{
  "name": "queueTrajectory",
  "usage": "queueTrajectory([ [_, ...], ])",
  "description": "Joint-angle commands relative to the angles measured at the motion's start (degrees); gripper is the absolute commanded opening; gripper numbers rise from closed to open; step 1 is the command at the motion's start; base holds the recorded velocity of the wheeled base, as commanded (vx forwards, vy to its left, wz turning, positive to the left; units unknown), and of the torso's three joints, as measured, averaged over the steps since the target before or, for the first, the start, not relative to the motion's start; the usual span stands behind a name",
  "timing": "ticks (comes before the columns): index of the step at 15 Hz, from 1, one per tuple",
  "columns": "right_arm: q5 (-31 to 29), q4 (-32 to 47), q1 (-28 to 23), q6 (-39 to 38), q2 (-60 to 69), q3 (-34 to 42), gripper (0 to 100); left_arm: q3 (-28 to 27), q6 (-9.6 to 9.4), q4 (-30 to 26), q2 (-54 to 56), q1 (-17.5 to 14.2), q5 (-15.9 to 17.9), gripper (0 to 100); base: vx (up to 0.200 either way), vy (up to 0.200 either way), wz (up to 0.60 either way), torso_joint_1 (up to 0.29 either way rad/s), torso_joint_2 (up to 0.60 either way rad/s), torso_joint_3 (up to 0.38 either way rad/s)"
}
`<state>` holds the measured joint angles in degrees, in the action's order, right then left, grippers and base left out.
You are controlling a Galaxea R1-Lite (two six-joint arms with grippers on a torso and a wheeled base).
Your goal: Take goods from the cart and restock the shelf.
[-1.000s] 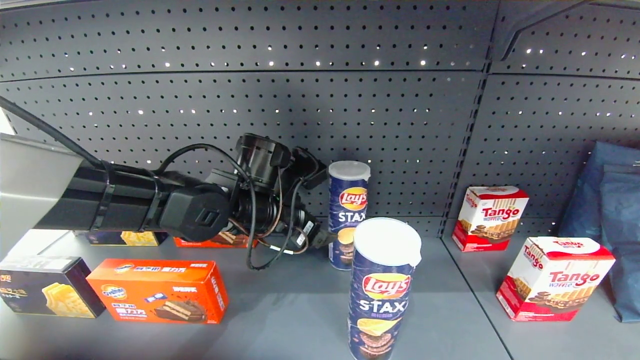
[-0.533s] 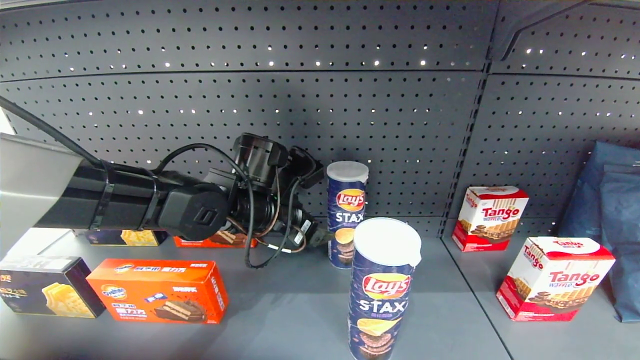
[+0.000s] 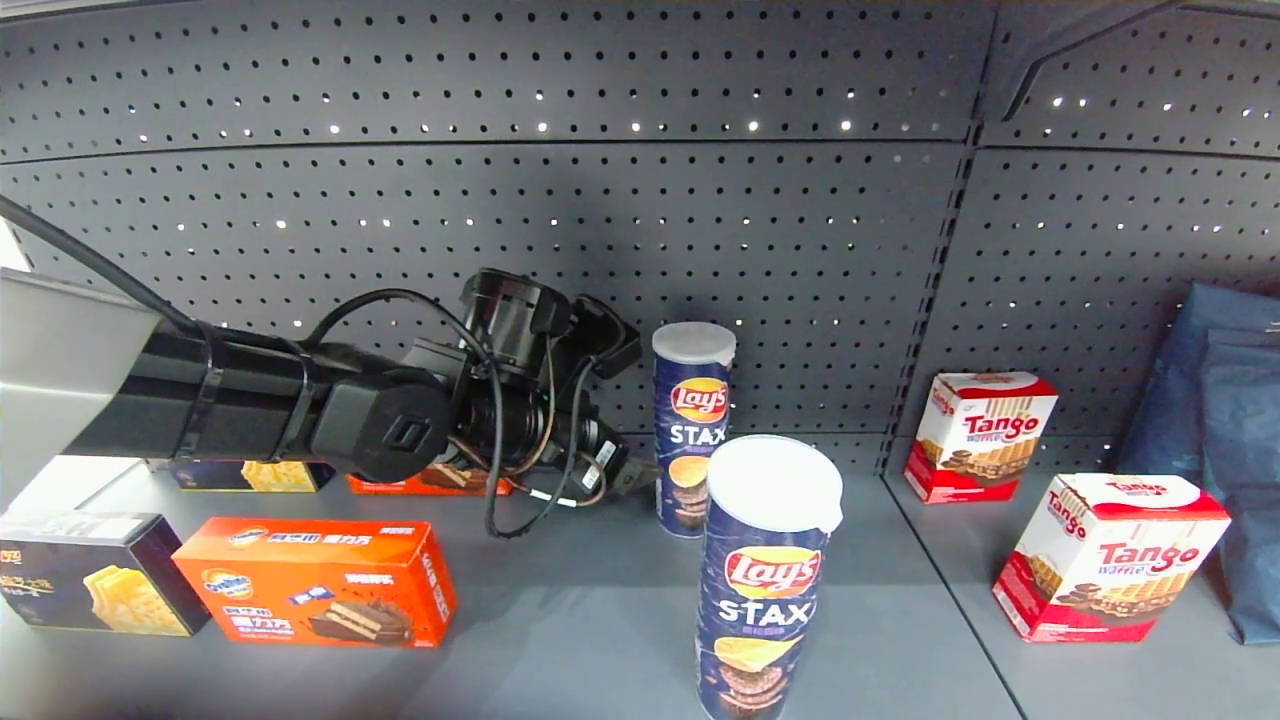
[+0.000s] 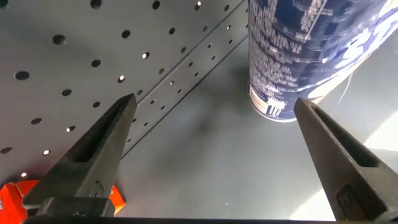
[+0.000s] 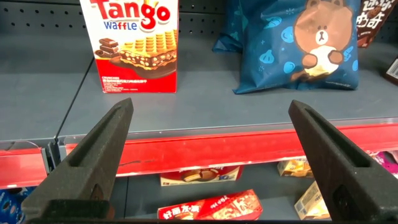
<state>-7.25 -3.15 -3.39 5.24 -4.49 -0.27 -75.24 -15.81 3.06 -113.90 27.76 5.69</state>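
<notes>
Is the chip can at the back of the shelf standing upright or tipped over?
Upright. The back chip can stands on its base on the shelf, lid on top; the left pincer is open, not clamping it.

The left arm [image 3: 250,410] is held nearly level, extended from the robot's left toward the centre, with the wrist [image 3: 520,400] at its far end. The left gripper [image 4: 212,102] is seen with fingers spread wide apart. The right gripper [image 5: 211,106] is likewise recorded spread wide apart.
</notes>
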Motion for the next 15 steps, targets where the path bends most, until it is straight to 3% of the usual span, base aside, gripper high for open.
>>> queueTrajectory([
  [1,0.0,0.0,0.0,0.0,-0.1,0.0,100,0.2,-0.01,-0.6,1.1,-1.0,-0.9,100,0.0,0.0,0.0,0.0,0.0,0.0],
  [8,0.0,0.0,0.0,-0.1,-0.1,0.0,100,-1.6,0.08,-1.6,0.4,-1.5,-4.8,100,0.0,0.0,0.0,0.0,0.0,0.0],
  [15,0.0,-0.1,0.0,-0.3,-0.1,0.0,100,-4.7,0.08,-1.6,-2.9,-0.5,-4.9,100,0.0,0.0,0.0,0.0,0.0,0.0],
])
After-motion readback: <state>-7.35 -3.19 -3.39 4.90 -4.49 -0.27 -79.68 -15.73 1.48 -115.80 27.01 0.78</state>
